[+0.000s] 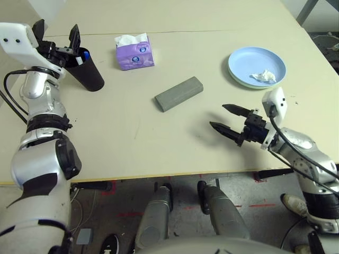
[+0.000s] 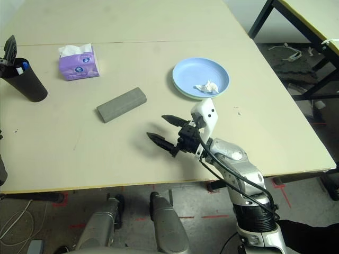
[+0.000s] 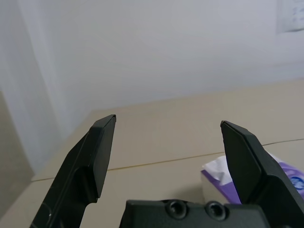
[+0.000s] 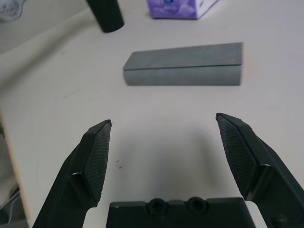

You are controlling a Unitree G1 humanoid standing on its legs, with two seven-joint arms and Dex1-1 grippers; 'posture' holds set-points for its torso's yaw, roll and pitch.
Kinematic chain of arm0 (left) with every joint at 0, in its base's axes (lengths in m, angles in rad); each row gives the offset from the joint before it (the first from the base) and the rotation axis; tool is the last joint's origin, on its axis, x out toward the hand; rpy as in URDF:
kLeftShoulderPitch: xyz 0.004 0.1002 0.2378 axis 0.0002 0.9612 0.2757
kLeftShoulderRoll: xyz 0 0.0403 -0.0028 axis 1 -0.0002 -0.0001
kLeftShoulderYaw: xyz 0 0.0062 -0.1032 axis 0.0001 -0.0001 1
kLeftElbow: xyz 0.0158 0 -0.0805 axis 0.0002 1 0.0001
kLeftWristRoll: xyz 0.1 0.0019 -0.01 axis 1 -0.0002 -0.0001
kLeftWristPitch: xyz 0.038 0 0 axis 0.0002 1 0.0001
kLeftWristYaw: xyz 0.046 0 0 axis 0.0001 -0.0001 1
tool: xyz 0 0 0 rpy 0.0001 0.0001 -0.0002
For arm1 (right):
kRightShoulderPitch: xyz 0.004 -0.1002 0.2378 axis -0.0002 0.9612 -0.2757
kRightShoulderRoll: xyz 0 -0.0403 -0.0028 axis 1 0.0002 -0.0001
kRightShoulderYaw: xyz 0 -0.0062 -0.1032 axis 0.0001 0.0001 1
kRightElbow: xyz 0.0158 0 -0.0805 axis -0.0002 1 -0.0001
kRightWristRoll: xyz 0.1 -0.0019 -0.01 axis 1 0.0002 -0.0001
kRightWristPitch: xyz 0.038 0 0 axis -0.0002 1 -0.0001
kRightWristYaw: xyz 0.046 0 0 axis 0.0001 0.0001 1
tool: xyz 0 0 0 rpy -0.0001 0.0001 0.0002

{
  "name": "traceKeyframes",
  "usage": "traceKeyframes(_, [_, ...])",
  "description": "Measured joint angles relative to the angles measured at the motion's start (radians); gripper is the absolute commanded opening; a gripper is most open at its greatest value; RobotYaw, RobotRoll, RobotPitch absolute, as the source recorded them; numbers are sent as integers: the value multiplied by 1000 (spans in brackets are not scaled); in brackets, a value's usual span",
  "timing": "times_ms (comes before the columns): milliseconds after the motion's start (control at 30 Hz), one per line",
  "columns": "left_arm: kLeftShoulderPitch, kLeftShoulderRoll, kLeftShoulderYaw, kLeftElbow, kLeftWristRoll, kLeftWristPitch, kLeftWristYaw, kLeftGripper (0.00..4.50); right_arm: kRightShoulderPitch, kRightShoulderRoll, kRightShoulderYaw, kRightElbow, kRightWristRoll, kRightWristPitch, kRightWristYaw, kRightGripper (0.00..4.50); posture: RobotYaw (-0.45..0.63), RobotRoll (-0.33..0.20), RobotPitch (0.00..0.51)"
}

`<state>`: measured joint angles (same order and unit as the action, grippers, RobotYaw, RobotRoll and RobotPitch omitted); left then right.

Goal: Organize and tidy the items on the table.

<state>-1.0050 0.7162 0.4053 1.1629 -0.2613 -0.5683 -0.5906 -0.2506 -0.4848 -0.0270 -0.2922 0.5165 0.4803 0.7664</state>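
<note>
My left gripper (image 1: 56, 36) hung with jaws apart above the matte black cup (image 1: 88, 73) holding a blue-capped marker (image 1: 85, 54), my right gripper (image 1: 226, 120) gaped toward the slab-shaped grey glasses case (image 1: 179, 94) mid-bench (image 1: 132, 137), beside stacked round plates (image 1: 256, 66) cradling a crumpled tissue wad (image 1: 264, 77).

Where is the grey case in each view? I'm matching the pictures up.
Left eye: case at centre, right of the cup.
Right eye: left of centre.
Left wrist: not in it.
Right wrist: ahead of the open fingers.
Shared landmark: purple tissue pack.
</note>
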Motion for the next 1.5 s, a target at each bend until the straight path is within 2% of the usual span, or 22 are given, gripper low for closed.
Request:
traceKeyframes(133, [78, 29, 54, -80, -75, 44, -44, 4460, -56, 16, -76, 36, 14, -9, -65, 4500, -154, 0, 257])
traceKeyframes(300, [282, 128, 127, -214, -128, 75, -55, 4460, -137, -22, -257, 144, 15, -71, -167, 4500, -158, 0, 251])
traceKeyframes(400, [453, 126, 167, -297, -158, 103, -61, 4460, -137, -62, -352, 214, 0, -122, -216, 4500, -163, 0, 251])
traceKeyframes(467, [564, 98, 186, -381, -182, 135, -61, 4460, -95, -92, -397, 255, -35, -188, -231, 4500, -163, 0, 251])
traceKeyframes(533, [614, 76, 194, -433, -197, 168, -51, 4460, -75, -98, -421, 298, -61, -232, -240, 4500, -166, 0, 248])
traceKeyframes(833, [830, -29, 204, -760, -263, 344, -2, 4460, 2, -118, -467, 479, -140, -406, -279, 4500, -157, 0, 234])
traceKeyframes(1033, [937, -31, 204, -888, -250, 428, 22, 4460, -18, -119, -471, 545, -140, -466, -278, 4500, -129, 0, 233])
traceKeyframes(1233, [995, -31, 194, -962, -250, 515, 11, 4460, -53, -118, -459, 577, -139, -496, -252, 4500, -117, 0, 229])
traceKeyframes(1500, [1007, -43, 186, -1009, -259, 582, -6, 4460, -79, -115, -428, 608, -140, -524, -232, 4500, -114, 0, 233])
